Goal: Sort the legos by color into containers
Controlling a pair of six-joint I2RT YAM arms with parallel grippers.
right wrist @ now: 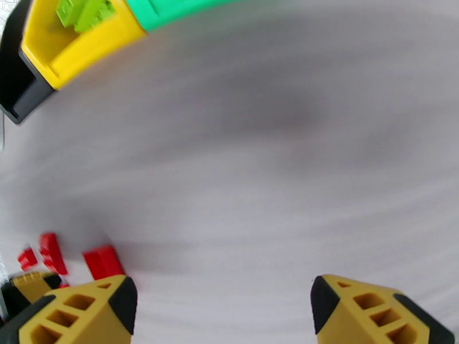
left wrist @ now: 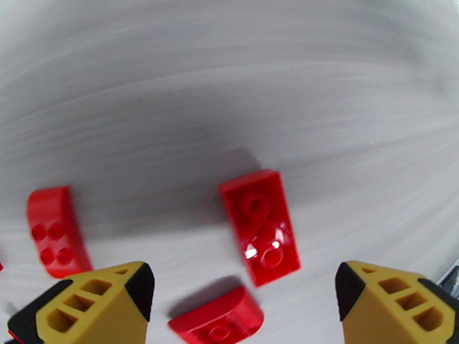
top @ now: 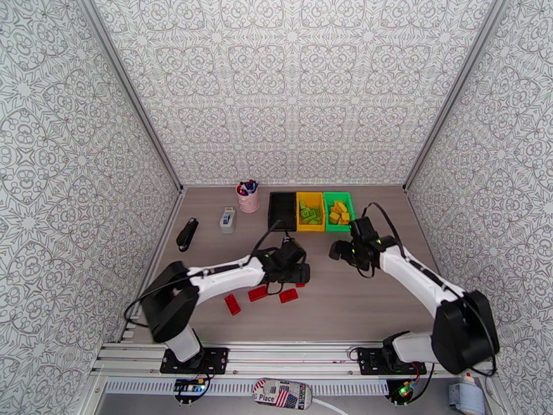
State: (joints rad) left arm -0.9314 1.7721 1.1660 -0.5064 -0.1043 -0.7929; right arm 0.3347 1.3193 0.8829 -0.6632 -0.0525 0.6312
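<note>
Several red legos lie on the table at the front left: one [top: 233, 304], another [top: 257, 293], a third [top: 288, 295]. My left gripper [top: 298, 271] hovers just above them, open. In its wrist view a flat red lego [left wrist: 259, 225] lies on the table below the gap of the left gripper [left wrist: 244, 296], with a second [left wrist: 57, 230] to the left and a rounded one [left wrist: 218, 319] near the bottom. At the back stand the containers: black bin [top: 282, 211], yellow bin [top: 310, 211] holding green legos, green bin [top: 339, 211] holding yellow legos. My right gripper [top: 341, 250] is open and empty in front of the bins.
A pink cup of pens [top: 248, 196], a small white-and-blue box [top: 227, 219] and a black object [top: 187, 234] sit at the back left. The right wrist view is motion-blurred, with the yellow bin [right wrist: 74, 41] at its top left and red legos [right wrist: 103, 262] at its lower left.
</note>
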